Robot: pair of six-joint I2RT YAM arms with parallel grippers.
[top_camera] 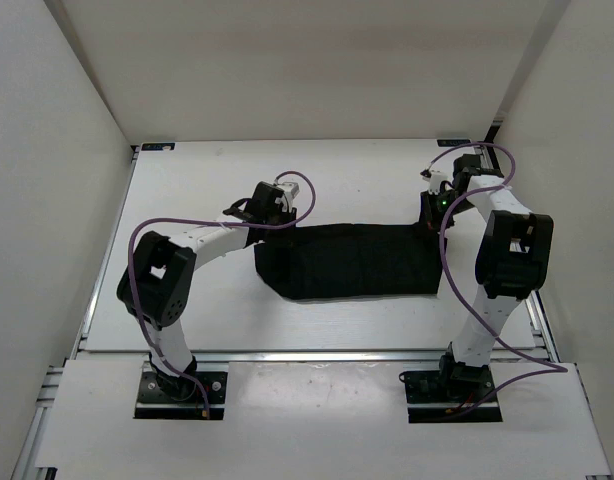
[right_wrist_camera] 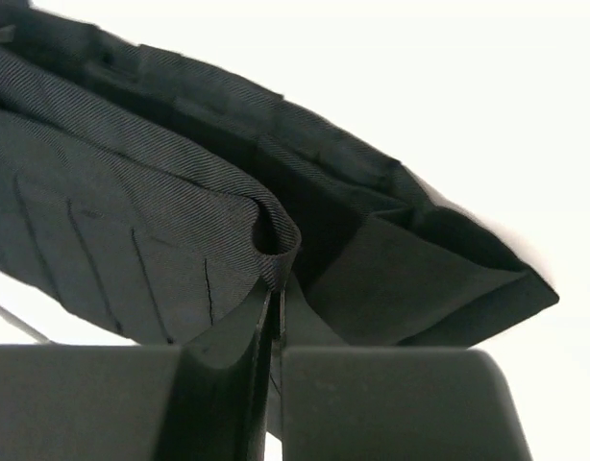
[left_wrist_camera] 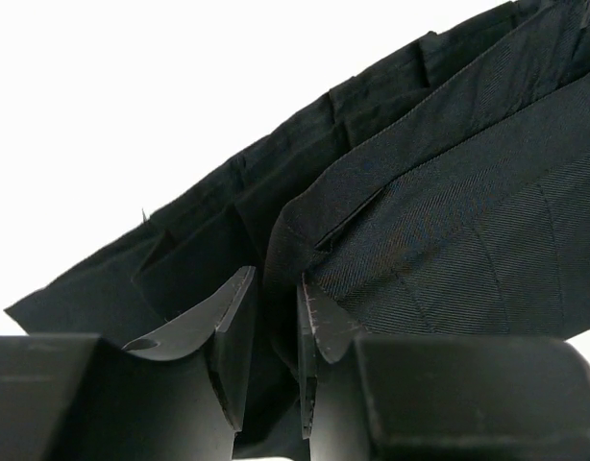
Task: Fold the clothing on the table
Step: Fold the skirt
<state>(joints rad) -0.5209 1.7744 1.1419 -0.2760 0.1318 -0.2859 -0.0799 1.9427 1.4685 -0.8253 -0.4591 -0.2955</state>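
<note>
Two claws meet opposite ends of the black pleated garment (top_camera: 352,260), which lies as a broad folded band across the middle of the white surface (top_camera: 207,170), between the arms. At its left end the left claw (left_wrist_camera: 275,280) is released: jaws parted, a fold of cloth standing loosely in the gap. At its right end the right claw (right_wrist_camera: 276,303) is clenched on the garment, a rounded fold pinched between its closed fingers
</note>
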